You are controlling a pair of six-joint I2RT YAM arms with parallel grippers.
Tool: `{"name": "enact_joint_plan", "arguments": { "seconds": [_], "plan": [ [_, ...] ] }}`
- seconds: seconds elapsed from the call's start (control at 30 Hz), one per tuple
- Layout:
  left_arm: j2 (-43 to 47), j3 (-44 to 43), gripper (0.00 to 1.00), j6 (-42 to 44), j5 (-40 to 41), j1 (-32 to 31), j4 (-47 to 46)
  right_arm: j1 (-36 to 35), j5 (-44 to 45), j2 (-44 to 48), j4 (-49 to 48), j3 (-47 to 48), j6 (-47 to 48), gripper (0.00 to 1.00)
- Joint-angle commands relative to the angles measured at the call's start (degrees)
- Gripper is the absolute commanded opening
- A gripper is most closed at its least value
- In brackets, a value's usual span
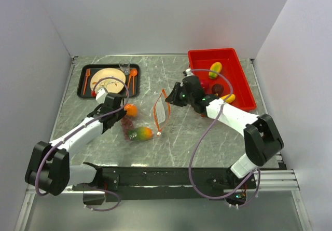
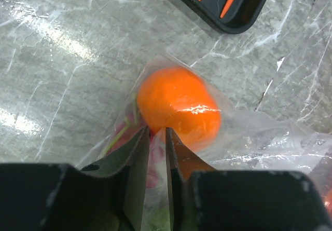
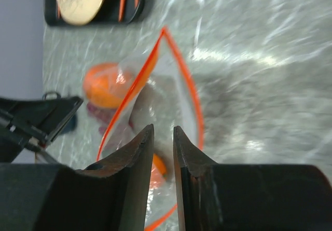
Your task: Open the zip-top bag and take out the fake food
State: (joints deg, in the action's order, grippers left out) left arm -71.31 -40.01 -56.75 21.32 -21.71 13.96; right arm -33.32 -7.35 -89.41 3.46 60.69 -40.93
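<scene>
Currently, the table (image 1: pixel 207 137), a grey marbled sheet with pale scratches and glare patches, is sitting inside plain light walls (image 1: pixel 155 13) that are closing it in at the back and on both sides. The zip-top bag (image 1: pixel 161 112) is lying near the middle of this surface, its orange-red zipper strip (image 3: pixel 179 67) spreading into a loop at the mouth. The fake food is resting in the bag's left part: an orange ball (image 2: pixel 179 106) is pressing against the clear film, and a green-orange mango (image 1: pixel 140 133) is lying just nearer the arm bases. The left gripper (image 2: pixel 157 130) is reaching down just beside the orange ball, jaws standing close with a thin gap over the film; whether they are pinching it cannot be told. The right gripper (image 3: pixel 163 128) is hanging at the bag's mouth, jaws likewise narrowly apart, grip unclear in the blur. A black tray (image 1: pixel 83 83) holding a beige plate (image 1: pixel 109 78) is sitting at the back left, and a red bin (image 1: pixel 197 59) containing more fruit is sitting at the back right.
</scene>
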Motion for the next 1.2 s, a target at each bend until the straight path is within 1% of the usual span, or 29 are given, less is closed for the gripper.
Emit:
{"name": "enact_joint_plan", "arguments": {
  "seconds": [0.0, 0.07, 0.1, 0.2, 0.27, 0.3, 0.37, 0.47, 0.53, 0.63, 0.67, 0.77, 0.8, 0.9, 1.0, 1.03, 1.17],
  "plan": [
    [-0.9, -1.0, 0.24, -0.6, 1.2, 0.3, -3.7, -3.1, -1.0, -4.5, -2.7, 3.1, -0.1, 0.29],
    [-2.5, -1.0, 0.23, -0.5, 0.5, 0.3, -4.0, -4.0, -1.5, -7.5, -2.2, 4.7, 0.4, 0.29],
    [-2.9, -1.4, 0.21, -0.4, 0.0, 0.3, -3.9, -4.5, -2.4, -9.3, -2.1, 5.1, 0.5, 0.29],
    [-1.5, -1.6, 0.20, 0.9, -3.2, 0.1, -2.7, -5.0, -3.7, -11.7, -2.1, 5.5, 1.3, 0.28],
    [2.4, -1.4, 0.23, 1.1, -5.4, -0.3, -0.4, -5.3, -5.3, -12.5, -2.1, 5.2, 2.1, 0.28],
    [4.1, -0.8, 0.27, 0.9, -6.8, -0.6, 2.3, -5.4, -5.6, -13.1, -1.9, 5.1, 2.4, 0.28],
    [9.5, 0.2, 0.32, 0.4, -6.9, -1.7, 5.0, -6.0, -6.3, -13.6, -1.4, 4.4, 3.7, 0.29],
    [15.3, 2.9, 0.33, -0.4, -8.9, -3.3, 9.3, -6.7, -7.5, -14.0, -1.9, 2.3, 4.6, 0.29],
    [17.6, 4.7, 0.30, -1.7, -9.7, -4.7, 12.6, -6.9, -8.9, -14.0, -3.0, 0.1, 4.9, 0.29],
    [18.7, 5.8, 0.27, -5.0, -8.5, -10.2, 15.7, -7.8, -11.7, -14.4, -5.2, -1.8, 5.8, 0.31],
    [18.8, 6.0, 0.26, -6.0, -8.2, -13.0, 16.1, -8.2, -12.1, -14.5, -5.7, -2.1, 6.5, 0.31],
    [18.2, 7.5, 0.20, -8.4, -6.5, -15.4, 16.4, -8.7, -12.9, -15.0, -5.8, -2.5, 7.4, 0.34],
    [17.8, 8.4, 0.16, -8.8, -6.6, -15.5, 15.9, -9.0, -13.7, -15.2, -6.0, -2.6, 7.4, 0.34],
    [15.8, 9.5, 0.11, -9.0, -7.2, -15.6, 13.9, -9.5, -15.0, -14.7, -8.0, -3.6, 8.0, 0.38],
    [13.8, 9.3, 0.09, -8.9, -5.7, -15.6, 13.4, -9.8, -16.0, -13.8, -9.7, -4.3, 8.3, 0.43],
    [13.0, 9.2, 0.08, -8.8, -5.2, -15.6, 13.2, -10.2, -16.7, -13.4, -10.4, -5.3, 8.4, 0.46],
    [10.8, 9.2, 0.07, -8.4, -4.1, -15.6, 11.9, -10.4, -19.2, -12.0, -15.5, -7.7, 8.0, 0.53]
  ]
}}
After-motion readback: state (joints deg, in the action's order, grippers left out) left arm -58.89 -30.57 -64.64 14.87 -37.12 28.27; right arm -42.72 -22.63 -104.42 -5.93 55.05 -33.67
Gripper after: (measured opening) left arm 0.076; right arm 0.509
